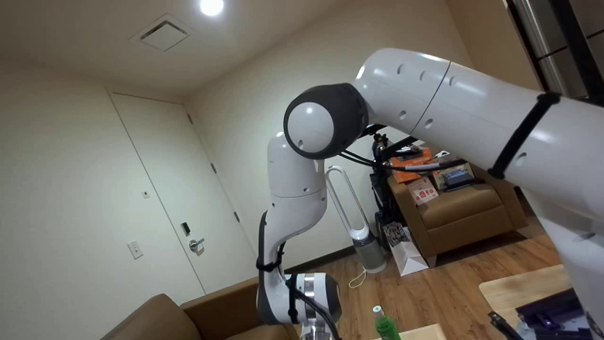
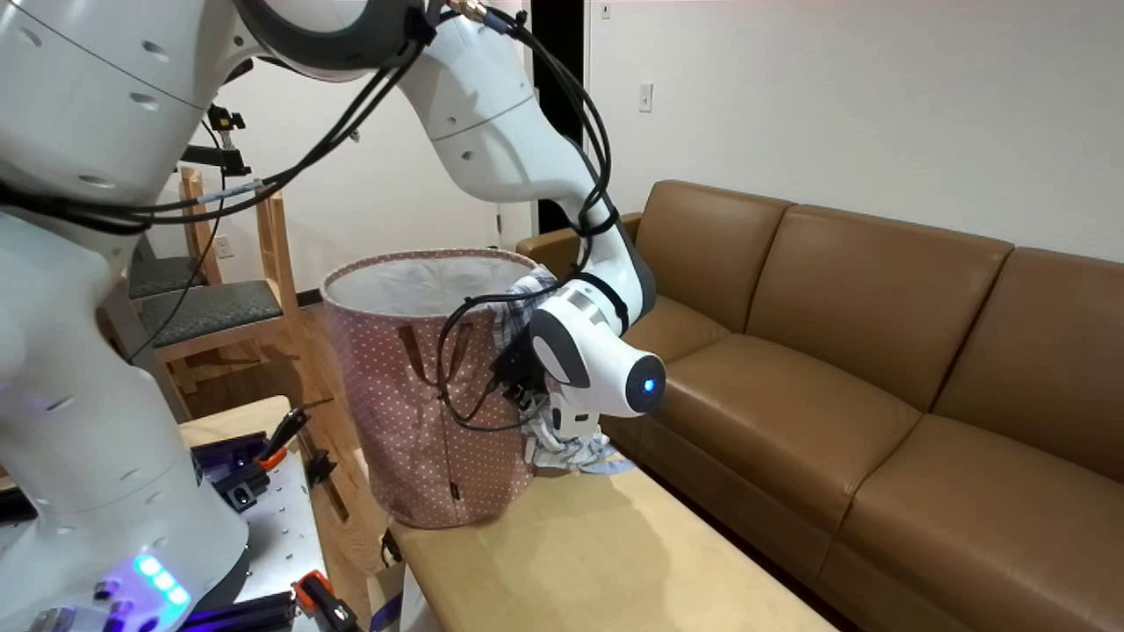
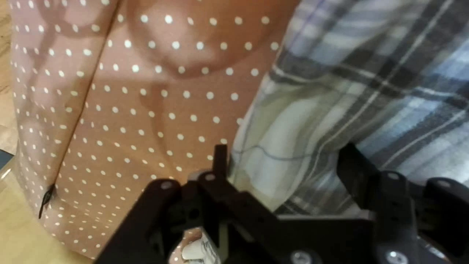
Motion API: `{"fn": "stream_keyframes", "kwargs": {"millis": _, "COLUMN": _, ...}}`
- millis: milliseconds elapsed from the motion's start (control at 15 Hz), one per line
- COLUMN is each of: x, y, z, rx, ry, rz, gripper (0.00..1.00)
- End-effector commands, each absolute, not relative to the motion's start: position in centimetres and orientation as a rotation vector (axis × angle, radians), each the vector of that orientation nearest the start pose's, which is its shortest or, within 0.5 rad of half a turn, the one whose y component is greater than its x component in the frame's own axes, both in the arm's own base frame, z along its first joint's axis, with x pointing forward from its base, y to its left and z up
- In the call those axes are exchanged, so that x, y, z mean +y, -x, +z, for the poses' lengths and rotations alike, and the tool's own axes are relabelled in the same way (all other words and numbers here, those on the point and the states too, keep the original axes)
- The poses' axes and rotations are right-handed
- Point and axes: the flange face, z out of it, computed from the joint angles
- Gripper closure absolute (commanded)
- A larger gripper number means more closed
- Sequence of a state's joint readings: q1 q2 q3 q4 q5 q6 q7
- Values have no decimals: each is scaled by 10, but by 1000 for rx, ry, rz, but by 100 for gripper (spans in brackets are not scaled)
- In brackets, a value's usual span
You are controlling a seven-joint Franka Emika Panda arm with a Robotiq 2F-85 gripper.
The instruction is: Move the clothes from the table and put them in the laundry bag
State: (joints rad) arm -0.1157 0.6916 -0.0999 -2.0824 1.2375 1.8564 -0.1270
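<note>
My angular black fingers show low in the wrist view; at right I see crumpled plaid cloth in grey, white and pale blue, at left a round dusty-pink fabric laundry bag with white polka dots.

Arm near in both exterior views, laundry bag close in wrist view.

Arm: was white, with dark grey joint covers
Cables: were black
Wrist light: was 1 blue dot
Gripper: was black, with silver screws
</note>
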Motion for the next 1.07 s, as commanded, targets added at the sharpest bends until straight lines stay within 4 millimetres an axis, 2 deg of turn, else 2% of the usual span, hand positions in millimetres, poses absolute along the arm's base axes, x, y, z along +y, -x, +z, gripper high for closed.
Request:
{"fn": "stream_keyframes", "kwargs": {"millis": 0, "x": -35, "y": -506, "z": 73, "rx": 1029, "ry": 1807, "rz": 676, "gripper": 53}}
{"fn": "stream_keyframes", "kwargs": {"millis": 400, "x": -40, "y": -504, "z": 78, "rx": 1030, "ry": 1805, "rz": 669, "gripper": 92}}
{"fn": "stream_keyframes", "kwargs": {"millis": 667, "x": -48, "y": -497, "z": 104, "rx": 1028, "ry": 1826, "rz": 619, "gripper": 97}}
{"fn": "stream_keyframes", "kwargs": {"millis": 733, "x": -49, "y": -496, "z": 113, "rx": 1026, "ry": 1833, "rz": 601, "gripper": 93}}
{"fn": "stream_keyframes", "kwargs": {"millis": 1000, "x": -43, "y": -488, "z": 172, "rx": 982, "ry": 1890, "rz": 475, "gripper": 91}}
